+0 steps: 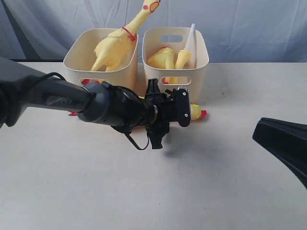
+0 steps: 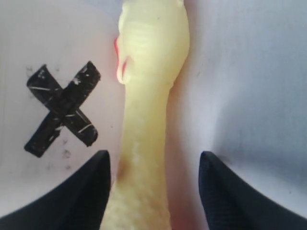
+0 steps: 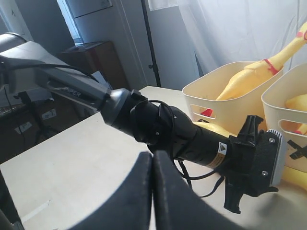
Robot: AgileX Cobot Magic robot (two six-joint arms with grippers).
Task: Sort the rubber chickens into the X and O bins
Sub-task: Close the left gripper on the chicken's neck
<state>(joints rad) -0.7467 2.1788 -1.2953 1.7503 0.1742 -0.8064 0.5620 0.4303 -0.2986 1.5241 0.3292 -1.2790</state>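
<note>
Two cream bins stand side by side at the back. The left bin (image 1: pixel 76 64) holds a long rubber chicken (image 1: pixel 115 45) whose neck sticks up over the rim; its mark is hidden. The right bin (image 1: pixel 201 60) carries the black X (image 2: pixel 62 110) and holds shorter chickens (image 1: pixel 163 58) and a white tube (image 1: pixel 190 40). Another chicken (image 1: pixel 195 113) lies on the table in front of the bins, mostly hidden behind my left arm. My left gripper (image 1: pixel 188 111) is open, and that chicken's neck (image 2: pixel 146 143) runs between its fingers. My right gripper (image 1: pixel 261 133) stays shut and empty at the right.
The left arm (image 1: pixel 96 103) reaches across the middle of the table, with a loose cable loop (image 1: pixel 139 143) under it. A grey curtain hangs behind the bins. A red chicken part (image 1: pixel 73 114) peeks out behind the arm at the left.
</note>
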